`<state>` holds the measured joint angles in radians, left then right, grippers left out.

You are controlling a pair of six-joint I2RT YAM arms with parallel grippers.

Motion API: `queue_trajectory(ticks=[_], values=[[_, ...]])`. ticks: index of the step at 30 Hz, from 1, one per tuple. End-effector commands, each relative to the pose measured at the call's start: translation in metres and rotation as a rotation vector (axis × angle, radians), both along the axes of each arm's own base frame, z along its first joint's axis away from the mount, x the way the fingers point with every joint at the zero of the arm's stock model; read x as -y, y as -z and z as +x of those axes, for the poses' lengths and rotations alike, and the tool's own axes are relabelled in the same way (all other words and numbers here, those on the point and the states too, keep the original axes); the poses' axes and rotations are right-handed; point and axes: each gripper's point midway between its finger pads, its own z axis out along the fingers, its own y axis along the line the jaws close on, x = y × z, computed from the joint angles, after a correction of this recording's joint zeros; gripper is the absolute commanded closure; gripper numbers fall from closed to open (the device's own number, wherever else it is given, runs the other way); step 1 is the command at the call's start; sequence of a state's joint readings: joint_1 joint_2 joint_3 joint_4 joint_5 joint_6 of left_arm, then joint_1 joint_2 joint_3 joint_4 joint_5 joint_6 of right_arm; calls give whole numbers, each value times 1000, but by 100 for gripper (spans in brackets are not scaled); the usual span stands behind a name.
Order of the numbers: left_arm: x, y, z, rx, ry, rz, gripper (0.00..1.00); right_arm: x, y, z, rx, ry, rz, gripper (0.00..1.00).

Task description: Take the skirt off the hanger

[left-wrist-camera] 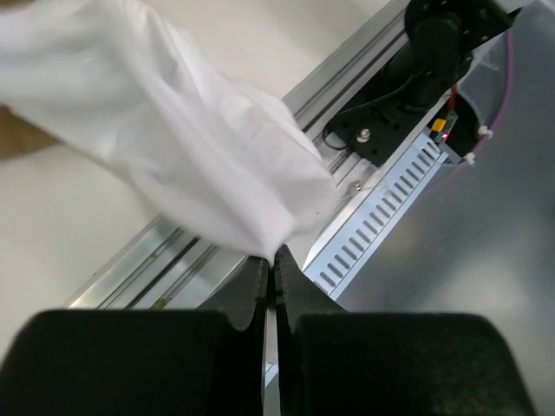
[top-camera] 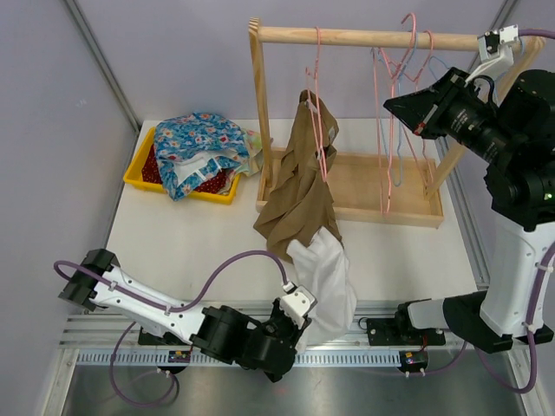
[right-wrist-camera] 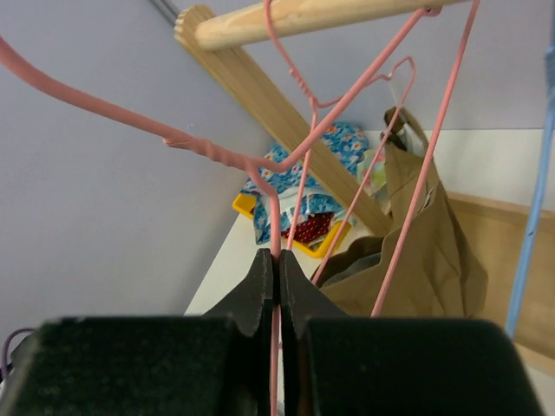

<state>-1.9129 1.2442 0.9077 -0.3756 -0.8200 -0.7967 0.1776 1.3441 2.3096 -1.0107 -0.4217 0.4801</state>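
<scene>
A tan skirt (top-camera: 299,186) with a white lining (top-camera: 328,277) hangs from a pink wire hanger (top-camera: 322,130) on the wooden rack's top bar (top-camera: 364,37). It drapes down over the rack's base tray's front edge. My left gripper (top-camera: 303,319) is shut on the lining's lower corner, seen in the left wrist view (left-wrist-camera: 273,258) pinching the white cloth (left-wrist-camera: 199,165) above the front rail. My right gripper (top-camera: 392,104) is high at the rack and shut on the wire of another pink hanger (right-wrist-camera: 279,212), right of the skirt (right-wrist-camera: 425,251).
A yellow bin (top-camera: 137,170) with floral clothes (top-camera: 198,147) stands at the back left. The rack's wooden top bar holds several empty pink and blue hangers (top-camera: 395,147). An aluminium rail (top-camera: 130,328) runs along the table's front edge.
</scene>
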Motion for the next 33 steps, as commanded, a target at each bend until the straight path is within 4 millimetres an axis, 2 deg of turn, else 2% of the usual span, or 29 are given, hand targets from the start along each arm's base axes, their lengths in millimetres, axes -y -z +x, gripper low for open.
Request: queue_trajectory(ticks=[1, 6, 9, 10, 12, 14, 15, 16, 17, 18, 19, 20, 21, 24, 28, 30, 31, 32, 33], values=[[-15, -13, 8, -27, -112, -69, 100, 8, -34, 23, 153, 75, -1, 100], [-31, -17, 5, -16, -152, -49, 100, 9, -25, 65, 138, 115, -3, 100], [-42, -29, 9, -9, -195, -46, 100, 9, -15, 93, 103, 107, 32, 100], [-41, -44, 9, -19, -203, -69, 100, 15, -11, 102, 86, 117, 48, 100], [-53, -53, 16, 9, -225, -42, 100, 14, 3, 118, 31, 83, 99, 100], [-62, -76, 24, 35, -243, -31, 100, 16, 14, 125, -9, 78, 118, 100], [-65, -85, 26, 47, -251, -28, 100, 14, 26, 128, -41, 65, 118, 100], [-70, -95, 30, 59, -262, -25, 100, 13, 31, 126, -53, 56, 116, 100], [-79, -114, 38, 90, -278, -17, 100, 13, 29, 118, -43, 52, 115, 100], [-83, -124, 42, 113, -284, -10, 100, 13, 42, 119, -67, 51, 109, 100], [-87, -135, 46, 134, -289, -10, 100, 13, 45, 118, -71, 55, 104, 100], [-94, -159, 54, 179, -303, -8, 100, 14, 44, 110, -61, 56, 94, 100], [-99, -171, 59, 203, -309, -7, 100, 15, 52, 108, -89, 62, 88, 100], [-113, -212, 81, 297, -339, -10, 100, 15, 58, 98, -110, 57, 80, 100], [-133, -248, 116, 390, -416, 4, 100, 17, 53, 81, -93, 60, 65, 99], [-139, -265, 136, 433, -456, 16, 100, 20, 52, 75, -93, 76, 48, 91], [-137, -274, 142, 393, -455, -71, 100, 22, 49, 71, -85, 80, 43, 72], [-152, -280, 160, 450, -485, -7, 100, 22, 48, 67, -75, 79, 30, 60], [-163, -287, 168, 453, -503, -26, 100, 24, 46, 64, -66, 86, 25, 46]])
